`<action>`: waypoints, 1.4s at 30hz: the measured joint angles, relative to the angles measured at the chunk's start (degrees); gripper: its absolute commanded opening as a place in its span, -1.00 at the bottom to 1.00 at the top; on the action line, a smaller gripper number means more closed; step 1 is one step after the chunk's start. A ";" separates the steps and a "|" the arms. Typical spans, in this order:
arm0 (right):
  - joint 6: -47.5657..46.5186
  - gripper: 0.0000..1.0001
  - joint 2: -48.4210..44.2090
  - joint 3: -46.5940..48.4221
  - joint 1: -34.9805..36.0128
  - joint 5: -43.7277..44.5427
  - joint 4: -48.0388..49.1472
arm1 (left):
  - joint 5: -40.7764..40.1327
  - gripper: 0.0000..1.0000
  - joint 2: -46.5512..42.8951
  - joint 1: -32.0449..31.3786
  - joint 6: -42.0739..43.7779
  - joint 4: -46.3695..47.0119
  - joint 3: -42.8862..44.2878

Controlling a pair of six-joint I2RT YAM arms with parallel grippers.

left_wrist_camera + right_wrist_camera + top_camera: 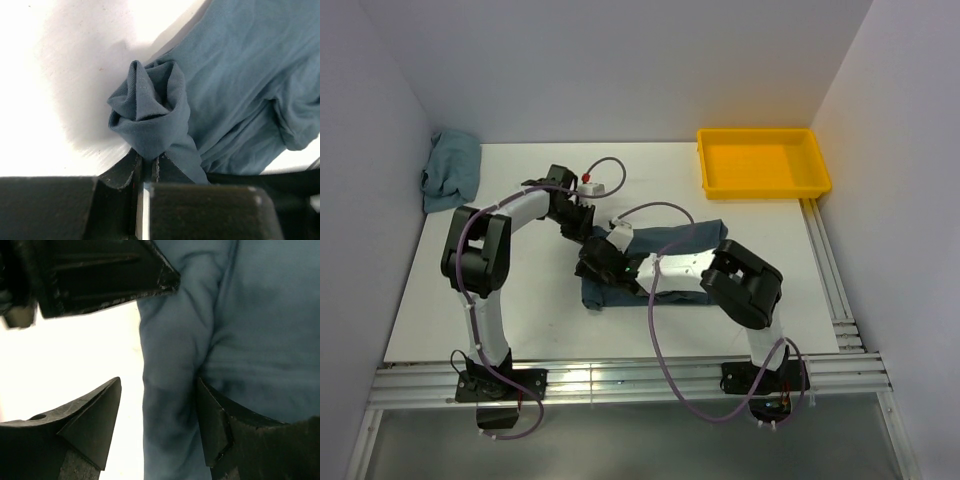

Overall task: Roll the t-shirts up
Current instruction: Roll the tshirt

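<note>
A dark slate blue-grey t-shirt (665, 262) lies folded into a band at the table's middle. My left gripper (586, 232) is at its left end, shut on a bunched, curled corner of the cloth (150, 117), which is pinched at the fingertips (147, 161). My right gripper (597, 263) is just in front of it, open, with its fingers astride the shirt's thick left edge fold (172, 390). One finger (95, 415) is over bare table, the other (215, 420) rests on the cloth. A second, teal shirt (452, 170) lies crumpled at the back left.
A yellow plastic tray (763, 162) stands at the back right. The left gripper's black finger (100, 275) shows close above the right gripper. Purple cables loop over the table beside both arms. White walls close in the table's sides.
</note>
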 measured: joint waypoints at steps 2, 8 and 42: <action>-0.70 0.36 0.28 4.98 1.46 3.78 -9.09 | -1.62 -0.99 -0.09 -0.57 -0.13 -0.57 0.42; -1.64 0.39 0.92 14.88 4.63 12.17 -26.25 | -5.68 -0.99 -0.09 -1.92 -0.24 -2.95 2.32; -9.57 0.05 19.91 39.12 7.23 24.81 -42.99 | -11.32 -0.92 3.50 -3.85 -0.66 -10.84 10.47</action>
